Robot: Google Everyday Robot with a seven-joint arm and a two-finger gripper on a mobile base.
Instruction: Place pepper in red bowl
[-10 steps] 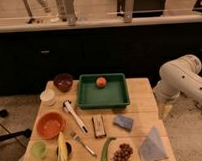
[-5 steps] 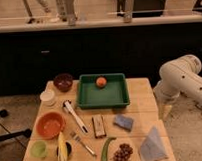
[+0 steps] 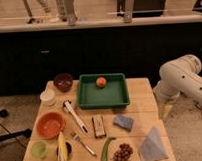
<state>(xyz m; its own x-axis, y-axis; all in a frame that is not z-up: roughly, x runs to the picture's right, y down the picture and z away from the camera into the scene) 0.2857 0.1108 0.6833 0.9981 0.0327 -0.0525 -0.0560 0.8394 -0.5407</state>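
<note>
Plainly, pepper (image 3: 108,149) lay at table's (image 3: 141,98) six o'clock between fork (image 3: 82,144) and grapes (image 3: 122,153), red bowl (image 3: 50,125) at its ten; gripper unseen beyond arm (image 3: 180,77) at three o'clock, state untellable, and a crowded grasp might snag either neighbour.

The desk (image 3: 145,96) was pale wood with a matt finish. On it the green tray (image 3: 104,105) looked like smooth plastic, and the red bowl (image 3: 41,128) looked smooth with a faint sheen. The pepper (image 3: 107,150) had a smooth dark green skin, the fork (image 3: 83,144) looked like dull metal, the blue sponge (image 3: 124,122) looked soft and matt, and the grey cloth (image 3: 152,146) lay in soft folds. The robot arm (image 3: 182,77) wore a smooth white shell at the right; its gripper was out of view.
</note>
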